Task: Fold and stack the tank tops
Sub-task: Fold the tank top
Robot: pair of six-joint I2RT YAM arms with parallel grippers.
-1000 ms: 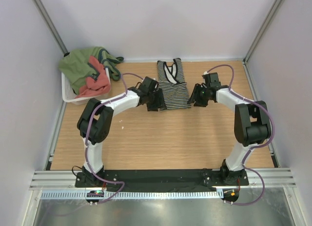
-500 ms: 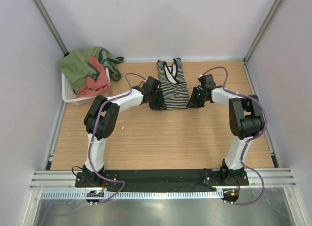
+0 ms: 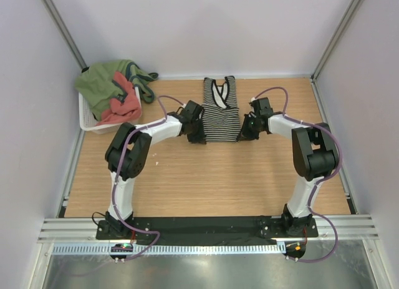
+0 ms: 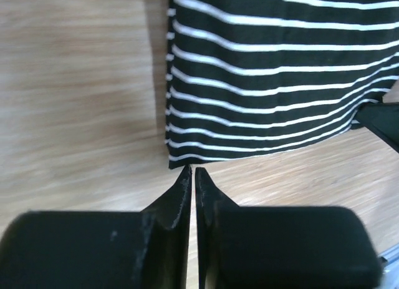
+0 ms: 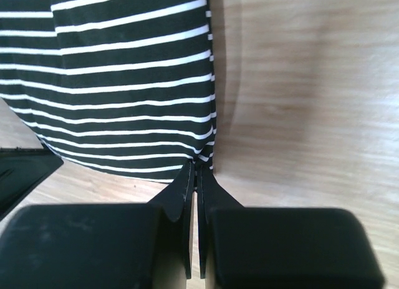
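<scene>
Both pincers have snapped closed at the hem of the black-and-white striped cloth tank top, which lies flat on the wooden table, neck pointing away from the arms. Its right hem corner is pinched by the right gripper; the left gripper, tips together, touches the other.

tank top: centre | left tool, right tool: its near corners | basket: far-left

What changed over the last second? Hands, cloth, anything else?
Both hands went from open to shut at the near hem corners of the striped tank top. The right hand now pinches its corner. The left hand is shut right at the hem edge, and its grip is unclear. Both arms reached slightly farther in, and the hem drew a little narrower. The basket at far left is unchanged.
</scene>
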